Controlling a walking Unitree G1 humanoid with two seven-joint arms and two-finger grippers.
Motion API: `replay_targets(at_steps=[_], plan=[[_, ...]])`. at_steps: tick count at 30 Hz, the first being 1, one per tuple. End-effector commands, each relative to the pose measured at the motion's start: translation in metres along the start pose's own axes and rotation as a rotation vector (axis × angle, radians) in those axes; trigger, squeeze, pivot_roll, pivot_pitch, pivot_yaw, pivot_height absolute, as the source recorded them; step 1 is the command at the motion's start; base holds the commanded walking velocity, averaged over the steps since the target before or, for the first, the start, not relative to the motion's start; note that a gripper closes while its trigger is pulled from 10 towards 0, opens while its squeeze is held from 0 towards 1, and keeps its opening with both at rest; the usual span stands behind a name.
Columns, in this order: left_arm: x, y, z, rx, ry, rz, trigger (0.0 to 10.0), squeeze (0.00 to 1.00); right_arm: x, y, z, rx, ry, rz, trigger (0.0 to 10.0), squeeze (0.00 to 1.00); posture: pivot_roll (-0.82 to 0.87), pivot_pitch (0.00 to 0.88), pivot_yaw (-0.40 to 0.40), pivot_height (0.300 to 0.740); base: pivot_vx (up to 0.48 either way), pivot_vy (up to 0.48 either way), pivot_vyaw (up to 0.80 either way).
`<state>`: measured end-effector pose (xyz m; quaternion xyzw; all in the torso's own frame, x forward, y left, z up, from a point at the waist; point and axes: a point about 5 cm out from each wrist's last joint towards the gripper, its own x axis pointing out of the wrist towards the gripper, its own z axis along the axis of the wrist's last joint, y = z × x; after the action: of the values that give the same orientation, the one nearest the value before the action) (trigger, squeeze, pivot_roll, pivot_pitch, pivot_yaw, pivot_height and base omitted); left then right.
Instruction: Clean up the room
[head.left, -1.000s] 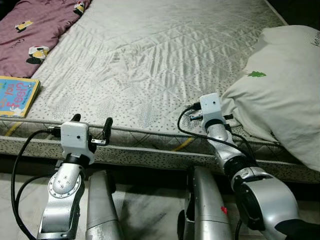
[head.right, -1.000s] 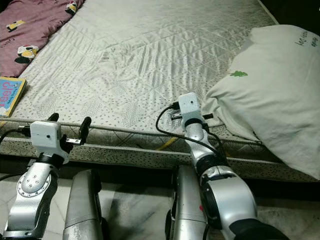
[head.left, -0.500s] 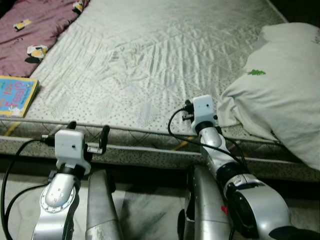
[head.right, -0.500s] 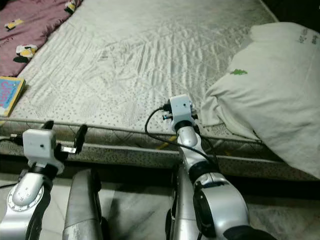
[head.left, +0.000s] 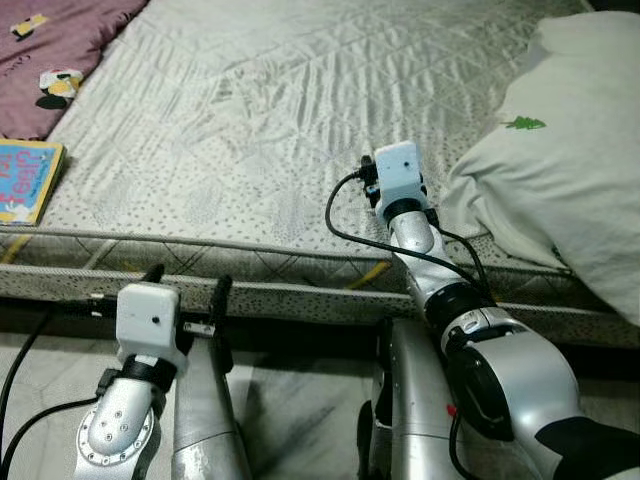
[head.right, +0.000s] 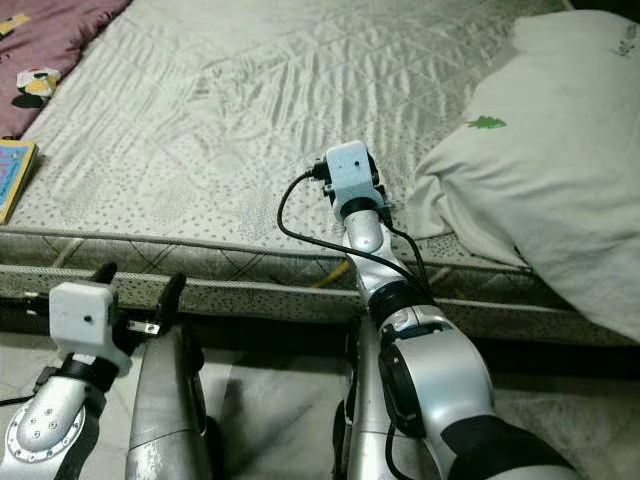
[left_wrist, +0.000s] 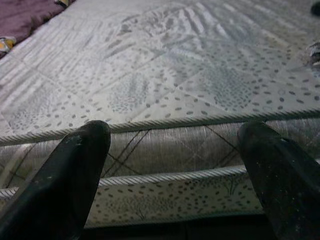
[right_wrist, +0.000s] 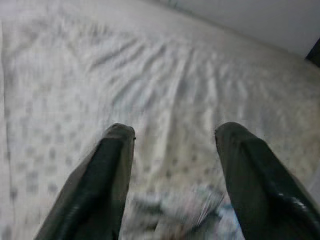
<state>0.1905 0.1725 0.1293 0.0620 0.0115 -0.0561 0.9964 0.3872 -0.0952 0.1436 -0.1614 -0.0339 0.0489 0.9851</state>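
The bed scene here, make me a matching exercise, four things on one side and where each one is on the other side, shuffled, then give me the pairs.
Things:
1. pillow
2. book
3. purple blanket
4. left gripper

Places:
A. mattress's far left corner
B. low, in front of the mattress's side
C. right side of the mattress
D. left edge of the mattress, near the front

Pairs: 1-C, 2-D, 3-A, 4-B

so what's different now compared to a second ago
The right gripper has reached forward from the bed's edge out over the mattress, jaws open and holding nothing. The left gripper has sunk below the mattress edge, jaws open. Pillow, book and purple blanket lie as before.
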Motion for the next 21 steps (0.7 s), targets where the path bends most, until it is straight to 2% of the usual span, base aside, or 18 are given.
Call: replay_targets(at_steps=[1, 5, 12, 13, 21], plan=[[-0.004, 0.001, 0.003, 0.003, 0.010, 0.004, 10.0, 0.00, 0.002, 0.007, 0.000, -0.045, 0.035, 0.021, 10.0, 0.00, 0.19, 0.244, -0.006, 0.465, 0.000, 0.000, 0.00], [-0.008, -0.002, 0.005, -0.004, 0.024, -0.004, 10.0, 0.00, -0.001, 0.017, -0.008, -0.171, 0.096, 0.025, 10.0, 0.00, 0.19, 0.253, -0.003, 0.465, 0.000, 0.000, 0.00], [-0.009, -0.003, 0.005, -0.010, 0.037, -0.006, 10.0, 0.00, -0.002, 0.018, -0.011, -0.225, 0.131, -0.002, 10.0, 0.00, 0.20, 0.258, -0.011, 0.465, 0.000, 0.000, 0.00], [-0.009, -0.004, 0.006, -0.016, 0.047, 0.001, 10.0, 0.00, -0.003, 0.020, -0.013, -0.211, 0.158, -0.010, 0.0, 0.00, 0.20, 0.255, -0.018, 0.465, 0.000, 0.000, 0.00], [-0.006, -0.003, 0.005, -0.011, 0.059, 0.012, 10.0, 0.00, -0.005, 0.018, -0.019, -0.203, 0.187, -0.027, 0.0, 0.00, 0.20, 0.245, -0.019, 0.465, 0.000, 0.000, 0.00]])
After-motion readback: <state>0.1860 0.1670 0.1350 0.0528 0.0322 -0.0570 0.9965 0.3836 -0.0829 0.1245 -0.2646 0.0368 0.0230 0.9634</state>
